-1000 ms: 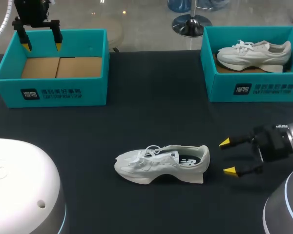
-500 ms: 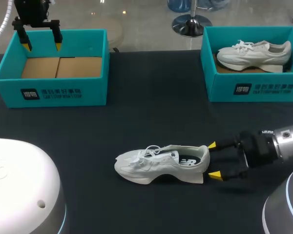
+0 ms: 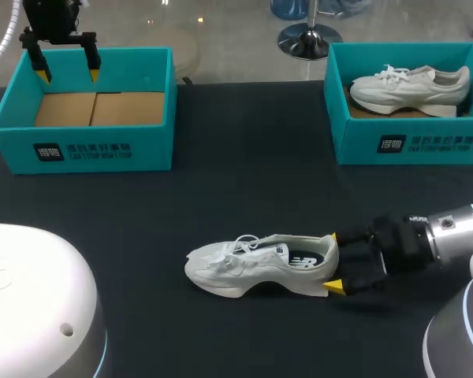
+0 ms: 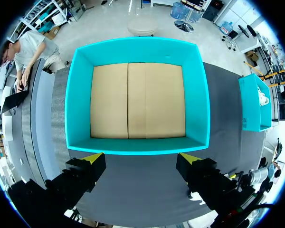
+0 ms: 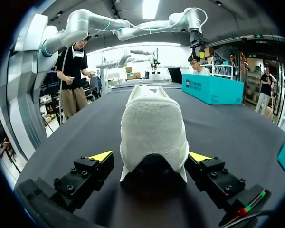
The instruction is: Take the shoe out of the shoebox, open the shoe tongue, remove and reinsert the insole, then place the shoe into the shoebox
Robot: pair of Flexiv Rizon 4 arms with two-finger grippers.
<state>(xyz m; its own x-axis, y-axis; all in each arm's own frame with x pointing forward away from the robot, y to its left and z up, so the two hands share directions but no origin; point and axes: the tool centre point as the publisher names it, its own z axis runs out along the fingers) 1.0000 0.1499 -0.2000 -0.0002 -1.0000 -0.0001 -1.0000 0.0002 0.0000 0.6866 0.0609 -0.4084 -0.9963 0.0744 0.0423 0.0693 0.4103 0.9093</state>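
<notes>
**Shoe out on the table, right fingers spread around its heel**

You have two teal boxes at the far side of the table (image 3: 221, 197), well apart from each other. The left shoebox (image 3: 83, 150) shows you only its brown cardboard floor (image 3: 98, 109), two flaps meeting along a seam. In the left wrist view, that floor fills the box (image 4: 137, 145) from wall to wall. The right shoebox (image 3: 410, 142) holds a second shoe (image 3: 410, 87). It is white, with its laces up and its toe toward the left box.

The shoe (image 3: 260, 264) you are working with is in neither box. It stands on its sole on the dark cloth near the front of the table, with its toe toward your left and its heel toward your right.

Your right gripper (image 3: 333, 261) lies low at that heel with its fingers spread, one yellow tip on each side. In the right wrist view, the heel (image 5: 153, 128) sits between the fingers (image 5: 100, 156) with a sliver of cloth showing on one side. You cannot call it a pinch.

Your left gripper (image 3: 68, 75) hangs over the left shoebox near its back wall, fingers apart and holding nothing (image 4: 141, 159).
</notes>
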